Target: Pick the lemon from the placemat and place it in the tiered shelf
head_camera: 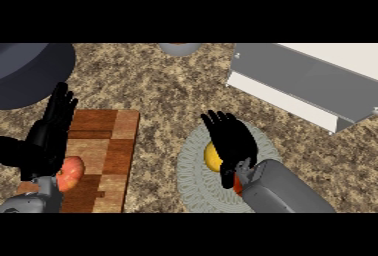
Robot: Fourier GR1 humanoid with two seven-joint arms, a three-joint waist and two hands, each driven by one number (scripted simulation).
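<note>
While the lemon [212, 156] lies on the placemat [192, 186], the right hand [232, 142] spreads open over it.

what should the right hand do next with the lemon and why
Probably curl the right hand round the lemon. Its fingers are straight and lie over the lemon on the placemat, so nothing is gripped yet; moving toward the tiered shelf now would likely leave it behind.

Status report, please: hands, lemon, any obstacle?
Right hand open over lemon, no grasp yet. Lemon on placemat. Left hand open, resting at left. Nothing seen blocking tiered shelf.
</note>
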